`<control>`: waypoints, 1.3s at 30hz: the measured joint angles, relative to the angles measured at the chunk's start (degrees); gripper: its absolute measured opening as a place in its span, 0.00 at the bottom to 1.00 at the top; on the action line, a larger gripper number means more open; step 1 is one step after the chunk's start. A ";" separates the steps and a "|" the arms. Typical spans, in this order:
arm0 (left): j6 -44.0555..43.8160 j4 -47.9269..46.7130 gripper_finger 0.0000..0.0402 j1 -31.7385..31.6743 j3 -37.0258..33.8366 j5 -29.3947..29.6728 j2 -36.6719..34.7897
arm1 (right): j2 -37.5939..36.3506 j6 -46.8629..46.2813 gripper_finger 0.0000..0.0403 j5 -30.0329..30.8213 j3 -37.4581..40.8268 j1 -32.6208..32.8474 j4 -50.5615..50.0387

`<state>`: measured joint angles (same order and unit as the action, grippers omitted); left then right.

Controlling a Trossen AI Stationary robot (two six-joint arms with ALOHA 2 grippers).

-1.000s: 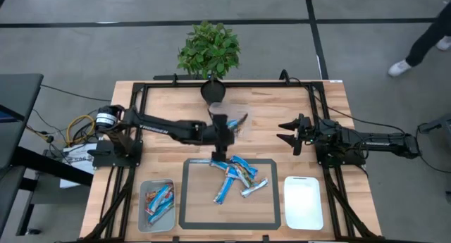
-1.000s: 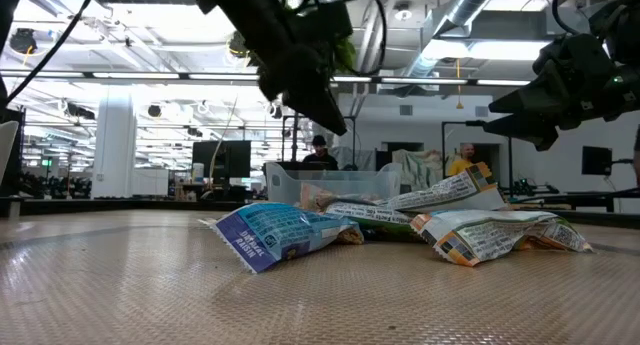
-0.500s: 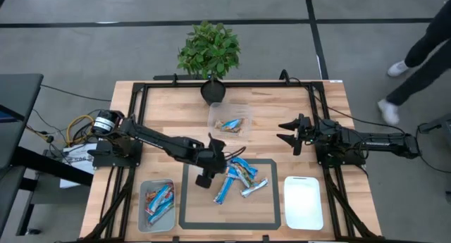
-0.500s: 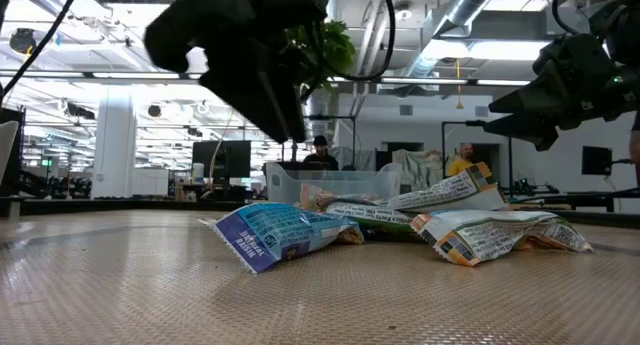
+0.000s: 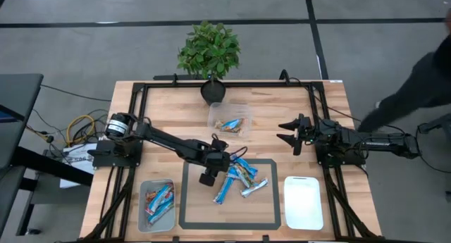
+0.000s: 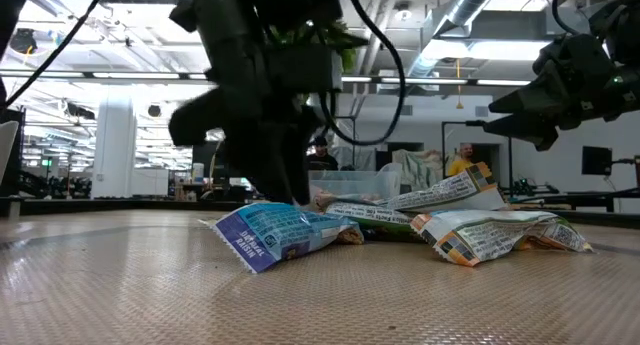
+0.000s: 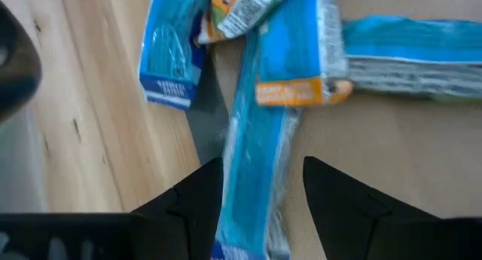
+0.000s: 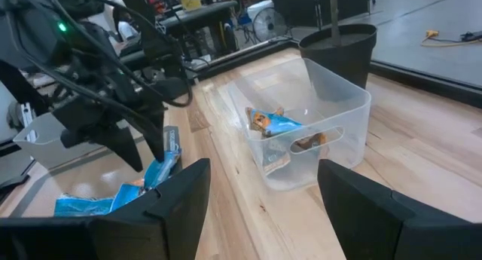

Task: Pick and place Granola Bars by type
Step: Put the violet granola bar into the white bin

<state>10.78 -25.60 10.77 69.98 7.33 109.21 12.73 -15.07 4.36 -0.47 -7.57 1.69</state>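
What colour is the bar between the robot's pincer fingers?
Bright blue. The bar shows best in the left wrist view, lying between the left pincer fingers.

Left gripper (image 5: 220, 174) swung from clear bin (image 5: 230, 120) down onto bars (image 5: 238, 177).

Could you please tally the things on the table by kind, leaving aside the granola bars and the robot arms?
Bins: 3, namely one beside the plant pot, one left of the mat and a white one right of the mat
Potted plant: 1
Dark-edged mat: 1
Total: 5
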 joint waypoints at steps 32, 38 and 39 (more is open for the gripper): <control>-5.33 -1.34 0.07 -1.62 -0.14 -6.34 -0.48 | 0.00 0.02 0.59 0.04 -0.02 -0.02 -0.02; -10.10 -4.38 0.08 -1.76 -0.10 -8.30 -8.01 | -0.04 0.02 0.59 0.07 -0.01 -0.01 0.06; -11.17 -4.44 0.08 -1.62 -0.09 -8.68 -9.23 | -0.04 0.02 0.59 0.07 -0.02 -0.02 0.02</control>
<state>-0.39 -30.04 9.15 69.89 -1.35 99.97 12.69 -15.05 4.43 -0.49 -7.60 1.71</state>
